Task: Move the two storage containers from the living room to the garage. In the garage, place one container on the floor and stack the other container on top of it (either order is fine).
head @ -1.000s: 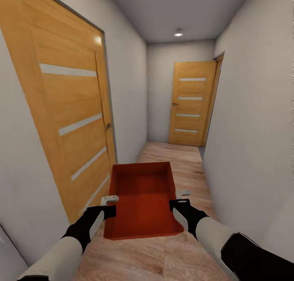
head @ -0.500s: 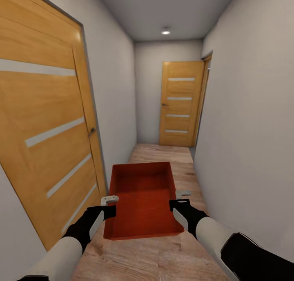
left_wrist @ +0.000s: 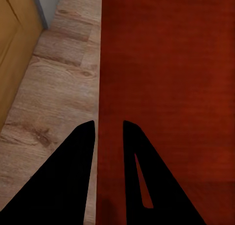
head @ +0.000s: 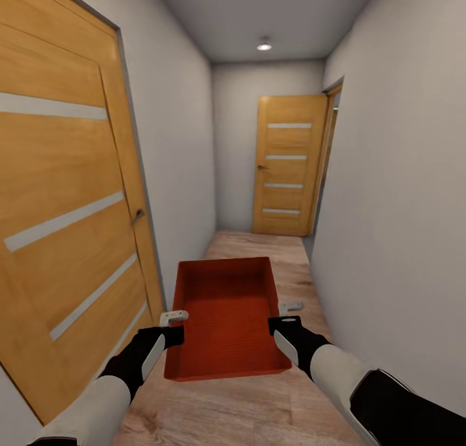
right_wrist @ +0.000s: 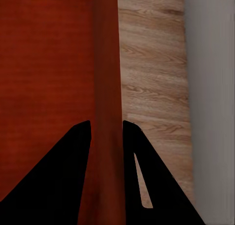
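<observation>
One orange-red storage container point(head: 224, 316) hangs level in front of me above the light wood-plank floor of a narrow hallway. My left gripper point(head: 173, 318) is shut on its left wall, and the left wrist view shows that wall point(left_wrist: 108, 88) running between the two dark fingers point(left_wrist: 78, 151). My right gripper point(head: 288, 309) is shut on the right wall, which passes between its fingers point(right_wrist: 132, 151) in the right wrist view as the container wall point(right_wrist: 105, 88). The bin is empty inside. The second container is out of view.
A large wooden door point(head: 61, 200) with pale stripes stands close on my left. Pale grey walls close in on both sides, the right wall point(head: 401, 206) very near. Another wooden door point(head: 285, 164) closes the hallway's far end, beside an opening at its right point(head: 323, 174).
The camera has moved forward along the hallway: the left door has slid further left and grown. The container and both grippers keep the same place in the view.
</observation>
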Motion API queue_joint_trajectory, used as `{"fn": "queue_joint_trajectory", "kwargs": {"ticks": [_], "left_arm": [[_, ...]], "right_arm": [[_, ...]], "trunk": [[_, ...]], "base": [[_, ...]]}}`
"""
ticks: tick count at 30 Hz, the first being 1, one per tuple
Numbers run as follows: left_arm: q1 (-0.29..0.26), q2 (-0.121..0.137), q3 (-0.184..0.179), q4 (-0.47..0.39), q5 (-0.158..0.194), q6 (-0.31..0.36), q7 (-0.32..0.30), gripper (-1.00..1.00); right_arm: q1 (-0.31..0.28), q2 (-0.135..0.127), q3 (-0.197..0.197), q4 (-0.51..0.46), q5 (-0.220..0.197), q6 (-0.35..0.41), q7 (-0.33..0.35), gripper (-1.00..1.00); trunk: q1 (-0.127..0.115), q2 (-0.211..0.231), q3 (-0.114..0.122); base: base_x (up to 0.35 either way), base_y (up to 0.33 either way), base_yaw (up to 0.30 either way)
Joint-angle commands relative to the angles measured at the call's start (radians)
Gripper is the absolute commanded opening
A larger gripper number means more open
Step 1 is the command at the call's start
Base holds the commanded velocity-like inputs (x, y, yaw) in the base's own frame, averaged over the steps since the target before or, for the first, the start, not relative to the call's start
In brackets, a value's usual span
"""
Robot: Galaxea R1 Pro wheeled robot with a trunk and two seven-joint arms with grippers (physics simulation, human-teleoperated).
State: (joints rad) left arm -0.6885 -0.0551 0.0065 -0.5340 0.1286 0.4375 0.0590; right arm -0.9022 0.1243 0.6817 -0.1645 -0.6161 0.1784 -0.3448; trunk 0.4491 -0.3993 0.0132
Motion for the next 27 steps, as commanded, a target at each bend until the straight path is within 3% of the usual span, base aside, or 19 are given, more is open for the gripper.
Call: {"fn": "queue_joint_trajectory", "kwargs": {"ticks": [1,15,27], "left_arm": [[0.000,0.000,0.013,0.000,-0.016,0.007,0.050,-1.00],[0.000,-0.001,0.013,0.000,-0.016,0.007,0.050,-1.00],[0.000,-0.002,0.013,0.000,-0.017,0.007,0.050,-1.00]], "right_arm": [[0.000,0.000,0.008,-0.013,0.003,0.006,-0.005,-1.00],[0.000,0.000,0.008,-0.013,0.003,0.006,-0.005,-1.00],[0.000,0.001,0.009,-0.013,0.002,0.006,-0.005,-1.00]], "trunk": [[0.001,-0.001,0.000],[0.001,-0.001,0.000],[0.001,-0.001,0.000]], "base": [[0.326,0.052,0.000],[0.326,0.092,-0.004],[0.326,0.100,-0.214]]}}
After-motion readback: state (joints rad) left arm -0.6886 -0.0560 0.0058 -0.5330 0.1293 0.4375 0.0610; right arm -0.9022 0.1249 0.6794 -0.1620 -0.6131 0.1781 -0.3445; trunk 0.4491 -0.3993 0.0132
